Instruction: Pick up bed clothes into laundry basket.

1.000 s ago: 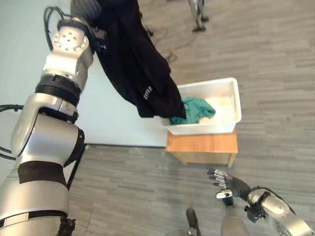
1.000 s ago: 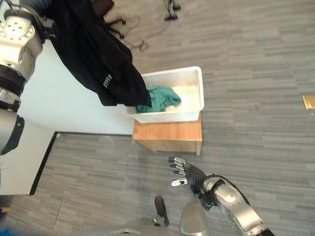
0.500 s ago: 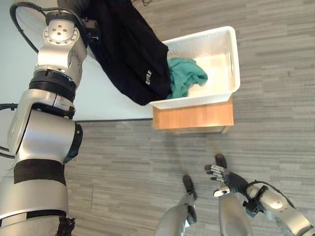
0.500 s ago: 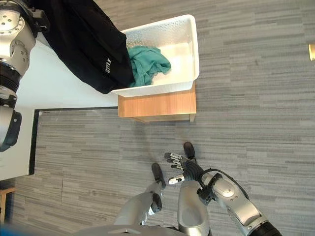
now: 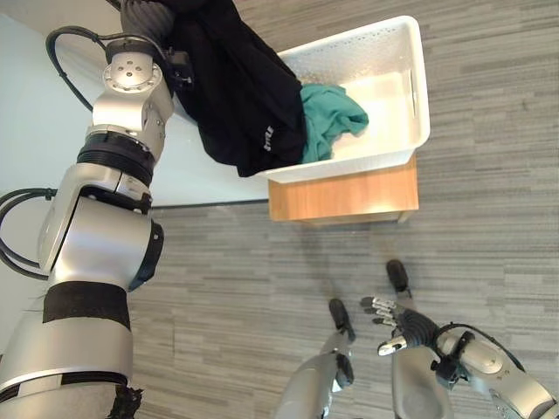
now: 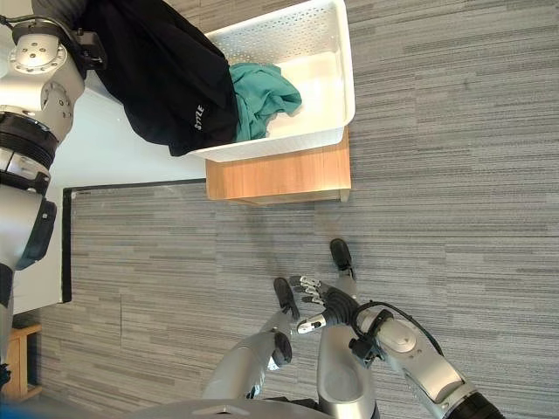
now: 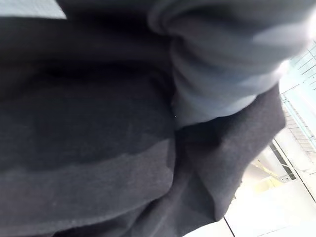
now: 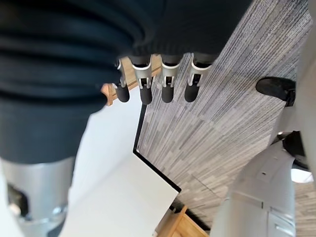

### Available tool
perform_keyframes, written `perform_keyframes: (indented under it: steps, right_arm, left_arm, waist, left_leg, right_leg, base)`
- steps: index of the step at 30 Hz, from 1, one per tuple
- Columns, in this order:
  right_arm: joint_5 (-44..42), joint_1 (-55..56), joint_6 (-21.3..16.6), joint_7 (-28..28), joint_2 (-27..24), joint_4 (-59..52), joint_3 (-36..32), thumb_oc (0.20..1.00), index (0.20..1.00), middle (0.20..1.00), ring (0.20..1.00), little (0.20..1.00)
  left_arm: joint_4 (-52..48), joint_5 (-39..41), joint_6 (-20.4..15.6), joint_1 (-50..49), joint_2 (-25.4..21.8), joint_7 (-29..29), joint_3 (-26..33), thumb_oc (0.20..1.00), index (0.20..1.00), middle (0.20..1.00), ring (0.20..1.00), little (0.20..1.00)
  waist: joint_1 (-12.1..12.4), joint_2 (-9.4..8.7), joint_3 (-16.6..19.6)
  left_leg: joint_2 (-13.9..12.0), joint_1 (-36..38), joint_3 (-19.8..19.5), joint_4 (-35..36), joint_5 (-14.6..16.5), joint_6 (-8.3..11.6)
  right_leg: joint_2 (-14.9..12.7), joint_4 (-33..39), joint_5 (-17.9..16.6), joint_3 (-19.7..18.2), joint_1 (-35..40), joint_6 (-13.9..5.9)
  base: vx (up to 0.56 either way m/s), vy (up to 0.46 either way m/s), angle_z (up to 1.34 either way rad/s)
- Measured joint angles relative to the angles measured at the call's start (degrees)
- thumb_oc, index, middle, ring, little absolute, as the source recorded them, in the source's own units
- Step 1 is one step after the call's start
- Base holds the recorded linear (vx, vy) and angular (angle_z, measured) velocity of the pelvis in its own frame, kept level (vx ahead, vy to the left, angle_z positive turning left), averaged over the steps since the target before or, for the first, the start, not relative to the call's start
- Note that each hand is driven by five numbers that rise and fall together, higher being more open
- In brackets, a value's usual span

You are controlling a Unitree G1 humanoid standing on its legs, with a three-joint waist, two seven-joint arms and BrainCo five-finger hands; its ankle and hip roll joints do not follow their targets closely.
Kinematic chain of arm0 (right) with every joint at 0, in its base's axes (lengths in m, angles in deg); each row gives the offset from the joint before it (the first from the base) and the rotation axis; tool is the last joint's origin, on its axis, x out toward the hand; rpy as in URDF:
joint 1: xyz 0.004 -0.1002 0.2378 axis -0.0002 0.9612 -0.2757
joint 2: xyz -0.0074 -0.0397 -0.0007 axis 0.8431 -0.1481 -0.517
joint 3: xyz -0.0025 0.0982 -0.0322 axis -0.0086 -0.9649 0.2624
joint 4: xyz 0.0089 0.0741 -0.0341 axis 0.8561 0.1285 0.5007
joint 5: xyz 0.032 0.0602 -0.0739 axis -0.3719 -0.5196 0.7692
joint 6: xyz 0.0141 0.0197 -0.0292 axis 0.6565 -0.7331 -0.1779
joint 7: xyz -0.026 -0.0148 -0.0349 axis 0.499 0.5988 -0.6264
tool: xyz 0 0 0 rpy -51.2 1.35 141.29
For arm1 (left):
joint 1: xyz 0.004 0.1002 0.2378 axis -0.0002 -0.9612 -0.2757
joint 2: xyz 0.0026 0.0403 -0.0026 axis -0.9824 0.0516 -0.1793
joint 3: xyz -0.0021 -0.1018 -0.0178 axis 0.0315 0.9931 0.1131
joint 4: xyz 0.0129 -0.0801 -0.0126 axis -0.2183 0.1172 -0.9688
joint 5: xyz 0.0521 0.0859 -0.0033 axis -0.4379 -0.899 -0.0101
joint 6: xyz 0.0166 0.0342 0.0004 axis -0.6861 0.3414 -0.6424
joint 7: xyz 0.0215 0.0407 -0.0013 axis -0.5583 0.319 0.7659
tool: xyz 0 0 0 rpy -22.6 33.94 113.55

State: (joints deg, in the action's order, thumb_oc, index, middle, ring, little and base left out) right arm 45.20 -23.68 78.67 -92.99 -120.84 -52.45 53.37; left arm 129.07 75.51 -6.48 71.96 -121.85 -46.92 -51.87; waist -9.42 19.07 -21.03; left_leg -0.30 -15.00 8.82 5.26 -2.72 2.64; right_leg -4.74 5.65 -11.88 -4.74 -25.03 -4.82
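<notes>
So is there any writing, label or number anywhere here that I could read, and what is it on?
Black garment: one short white printed word near its lower edge, reading "STYLE".
White basket, green cloth, wooden stand: no writing to be seen on them.

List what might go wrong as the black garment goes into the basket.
1. The black garment hangs over the white basket's near-left rim, part in front of the white wall; dropped now, it may slide outside.
2. The basket overhangs its small wooden stand; a tug could shift it.
3. The right hand idles low, too far to help.
</notes>
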Motion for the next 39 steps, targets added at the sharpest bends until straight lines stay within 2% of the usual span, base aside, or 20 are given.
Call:
perform_keyframes:
  steps: [4,11,14,23,28,30,32,33,36,39]
  right_arm:
    - [0.0,0.4,0.0,-0.2,-1.6,-1.0,0.5,1.000,1.000,1.000,1.000,1.000]
    - [0.0,4.4,0.0,-2.3,-5.0,-2.8,0.4,1.000,1.000,1.000,1.000,1.000]
    - [0.0,6.0,0.0,-2.6,-5.1,-3.0,0.4,1.000,1.000,1.000,1.000,1.000]
    - [0.0,7.1,-0.1,-3.9,-5.1,-3.3,0.1,1.000,1.000,1.000,1.000,1.000]
    - [-0.1,7.1,-0.2,-4.5,-6.1,-3.8,0.0,1.000,1.000,1.000,1.000,1.000]
    - [-0.1,7.5,-0.2,-4.8,-6.4,-4.0,-0.6,1.000,1.000,1.000,1.000,1.000]
    - [-0.1,7.7,-0.2,-4.9,-6.4,-4.0,-1.3,1.000,1.000,1.000,1.000,1.000]
    - [-0.2,7.6,-0.2,-4.9,-6.3,-3.9,-1.3,1.000,1.000,1.000,1.000,1.000]
    - [-0.5,7.1,-0.7,-4.9,-6.0,-4.0,-1.2,1.000,1.000,1.000,1.000,1.000]
    - [-0.6,6.9,-1.0,-4.9,-6.3,-4.0,-0.3,1.000,1.000,1.000,1.000,1.000]
  left_arm:
    - [0.4,-0.2,0.3,-3.0,2.1,0.1,1.9,0.200,0.200,0.200,0.200,0.200]
    - [2.0,-3.5,1.3,-6.3,3.1,0.0,2.1,0.200,0.200,0.200,0.200,0.200]
    - [2.0,-7.0,1.4,-6.3,3.2,0.0,1.9,0.200,0.200,0.200,0.200,0.200]
    - [1.0,-7.4,1.3,-5.9,4.2,0.2,1.8,0.200,0.200,0.200,0.200,0.200]
    - [-1.0,-7.4,1.0,-3.6,4.7,0.3,-1.9,0.200,0.200,0.200,0.200,0.200]
    - [-1.0,-10.6,0.6,-4.4,4.2,-0.4,-4.0,0.200,0.200,0.200,0.200,0.200]
    - [0.1,-19.9,1.6,-4.8,4.2,-0.8,-10.8,0.200,0.200,0.200,0.200,0.200]
    - [-0.2,-22.3,1.9,-5.3,4.3,-0.9,-12.1,0.200,0.200,0.200,0.200,0.200]
    - [-1.1,-27.2,1.9,-8.3,6.8,-0.7,-11.5,0.200,0.200,0.200,0.200,0.200]
    - [-1.7,-27.6,2.4,-8.7,10.1,0.0,-11.3,0.200,0.200,0.200,0.200,0.200]
  waist:
    - [-0.2,0.49,-0.1]
    - [-1.3,0.83,-0.1]
    - [-1.4,0.93,-0.2]
    - [-1.3,0.93,-0.2]
    - [-1.4,1.00,-0.1]
    - [-1.4,1.21,-0.1]
    - [-1.1,1.90,-0.2]
    - [-0.8,2.09,-0.2]
    - [-0.5,2.21,-0.2]
    - [-0.4,2.20,-0.2]
  left_leg:
    - [0.3,0.0,0.1,0.0,0.0,-0.01]
    - [0.6,-1.0,0.1,0.0,-0.2,-0.30]
    - [0.7,-1.1,0.2,0.0,-0.3,-0.39]
    - [0.8,-1.4,0.0,0.0,-0.4,-0.45]
    - [1.0,-1.7,0.0,0.0,-0.4,-0.54]
    - [1.0,-1.6,0.0,0.0,-0.4,-0.55]
    - [1.0,-1.7,-0.1,0.0,-0.5,-0.68]
    - [1.1,-1.7,-0.2,0.0,-0.6,-0.72]
    - [1.1,-1.8,-0.3,0.0,-0.7,-0.70]
    - [1.4,-1.9,-0.5,0.0,-0.8,-0.82]
  right_leg:
    - [-0.2,0.0,-0.2,-0.7,-0.4,-0.27]
    - [-0.4,0.0,-0.6,-0.9,-1.4,-0.42]
    - [-0.5,0.0,-0.7,-1.0,-1.5,-0.56]
    - [-0.6,0.0,-0.8,-0.9,-1.7,-0.59]
    - [-0.9,0.0,-0.8,-0.7,-1.9,-0.61]
    - [-0.9,0.0,-0.8,-0.8,-1.9,-0.61]
    - [-1.0,0.0,-0.8,-0.6,-1.9,-0.63]
    - [-1.0,0.0,-0.8,-0.5,-1.9,-0.64]
    - [-1.1,0.0,-0.9,-0.3,-1.9,-0.71]
    - [-1.4,0.0,-1.0,-0.2,-1.9,-0.87]
  base:
    - [-0.01,-0.009,-0.06]
    - [-0.01,-0.005,0.00]
    - [0.00,0.000,0.00]
    - [0.00,-0.001,0.01]
    - [0.00,0.001,0.02]
    - [-0.02,-0.002,-0.01]
    - [-0.03,-0.007,0.04]
    - [0.00,0.000,0.00]
    - [-0.02,-0.011,0.05]
    - [0.00,-0.007,0.03]
